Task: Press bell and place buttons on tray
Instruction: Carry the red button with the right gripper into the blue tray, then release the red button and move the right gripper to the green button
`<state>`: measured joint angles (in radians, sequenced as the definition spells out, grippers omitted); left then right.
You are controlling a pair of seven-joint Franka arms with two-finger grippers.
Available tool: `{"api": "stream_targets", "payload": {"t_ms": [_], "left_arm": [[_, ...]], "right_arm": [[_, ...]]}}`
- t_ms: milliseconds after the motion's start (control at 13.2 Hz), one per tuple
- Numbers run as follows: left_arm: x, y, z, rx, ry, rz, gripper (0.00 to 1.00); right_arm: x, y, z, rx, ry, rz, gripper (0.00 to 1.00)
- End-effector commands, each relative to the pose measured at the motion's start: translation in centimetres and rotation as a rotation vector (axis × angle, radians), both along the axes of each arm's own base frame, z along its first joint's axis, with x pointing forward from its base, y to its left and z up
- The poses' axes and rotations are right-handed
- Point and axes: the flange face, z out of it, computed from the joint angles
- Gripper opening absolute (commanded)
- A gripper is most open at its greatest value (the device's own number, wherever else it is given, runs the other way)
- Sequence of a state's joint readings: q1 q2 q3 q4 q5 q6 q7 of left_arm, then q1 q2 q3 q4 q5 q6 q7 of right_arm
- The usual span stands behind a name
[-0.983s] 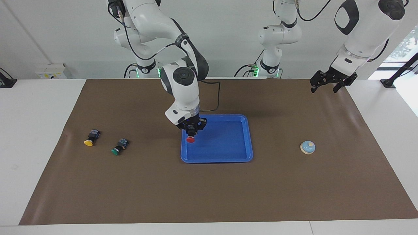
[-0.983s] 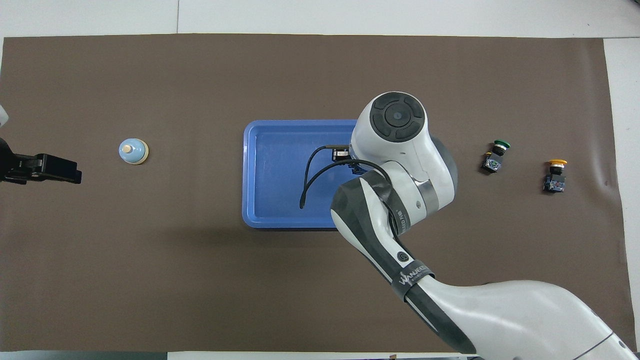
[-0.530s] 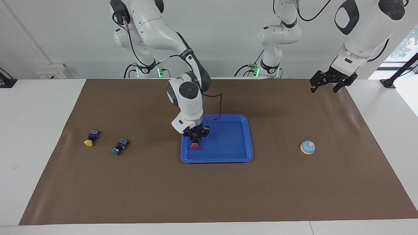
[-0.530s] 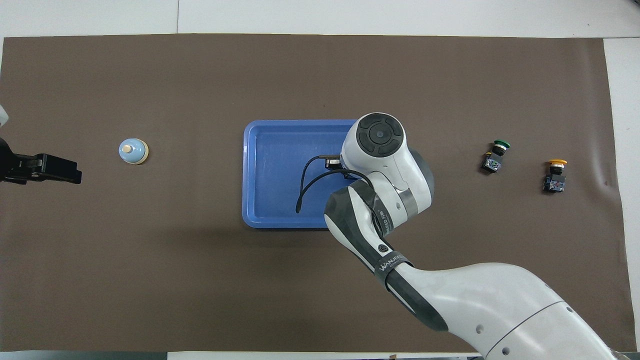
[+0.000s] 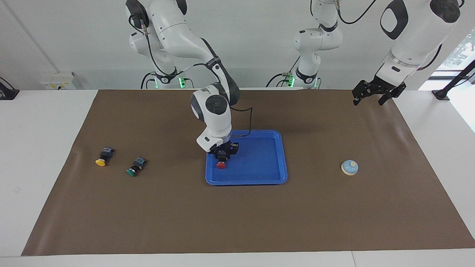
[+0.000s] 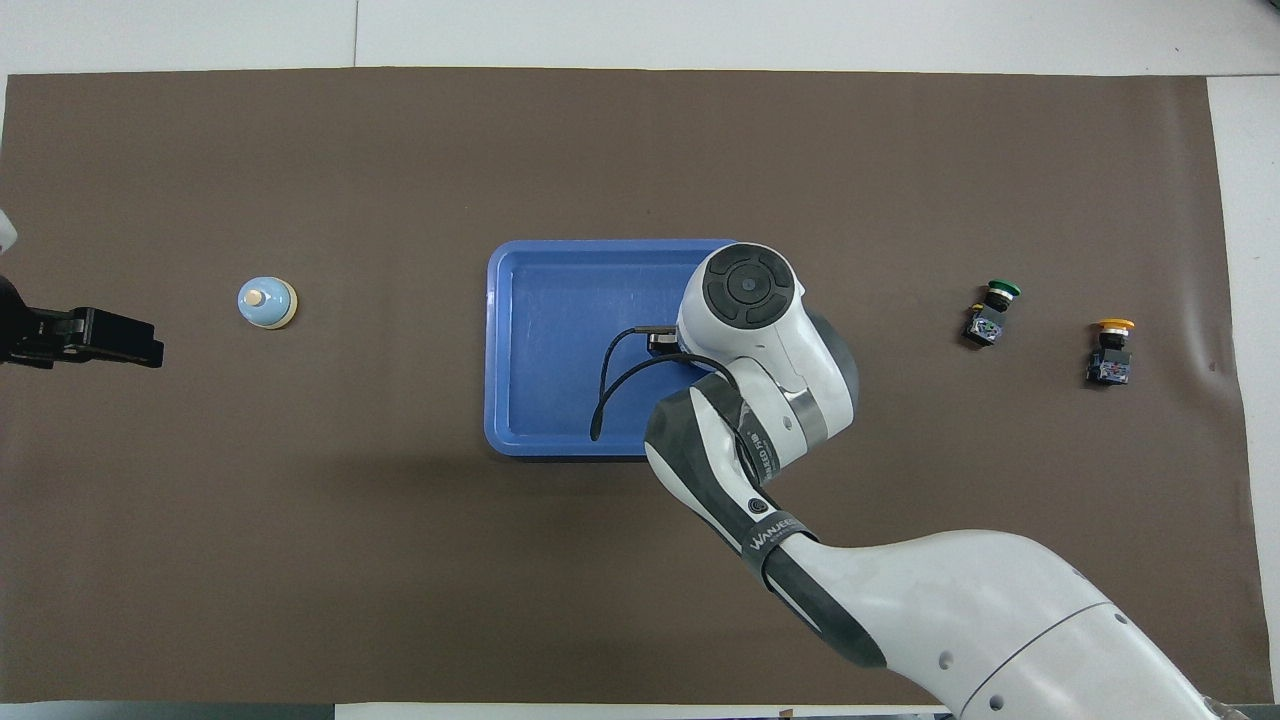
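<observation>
The blue tray (image 5: pixel 259 163) lies mid-mat; it also shows in the overhead view (image 6: pixel 560 340). My right gripper (image 5: pixel 222 157) is low in the tray's corner toward the right arm's end, opening to let go of the red button (image 5: pixel 221 165), whose cap is at the tray floor. In the overhead view the arm hides both. The green button (image 5: pixel 135 167) and yellow button (image 5: pixel 102 157) lie on the mat toward the right arm's end, also seen overhead as green (image 6: pixel 990 312) and yellow (image 6: pixel 1110 350). The bell (image 5: pixel 349 167) (image 6: pixel 266 302) stands toward the left arm's end. My left gripper (image 5: pixel 373 97) waits open, raised over the mat's edge there.
A brown mat (image 5: pixel 237 215) covers most of the white table. A black cable (image 6: pixel 612 375) loops from the right wrist over the tray.
The right gripper came down into the tray with the red button over the last second, then hardly moved. The left arm has not moved.
</observation>
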<state>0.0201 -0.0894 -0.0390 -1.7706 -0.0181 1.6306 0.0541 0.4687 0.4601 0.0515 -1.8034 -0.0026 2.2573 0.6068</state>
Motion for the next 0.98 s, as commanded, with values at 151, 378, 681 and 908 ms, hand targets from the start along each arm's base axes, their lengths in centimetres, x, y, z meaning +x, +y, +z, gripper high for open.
{"api": "stream_targets", "payload": {"t_ms": [151, 378, 681, 908], "left_arm": [[-0.3, 0.1, 0.5, 0.003, -0.006, 0.002, 1.0], [-0.3, 0.1, 0.5, 0.003, -0.006, 0.002, 1.0], [-0.3, 0.1, 0.5, 0.003, -0.006, 0.002, 1.0], [-0.3, 0.1, 0.5, 0.003, -0.006, 0.002, 1.0]], "right_arm": [[1.4, -2.4, 5.1, 0.003, 0.012, -0.094, 1.0], [3.5, -8.3, 10.2, 0.005, 0.001, -0.147, 1.0], [5.4, -19.1, 12.7, -0.024, 0.021, -0.12, 1.0], [5.9, -25.0, 11.8, -0.064, 0.025, -0.127, 1.0]]}}
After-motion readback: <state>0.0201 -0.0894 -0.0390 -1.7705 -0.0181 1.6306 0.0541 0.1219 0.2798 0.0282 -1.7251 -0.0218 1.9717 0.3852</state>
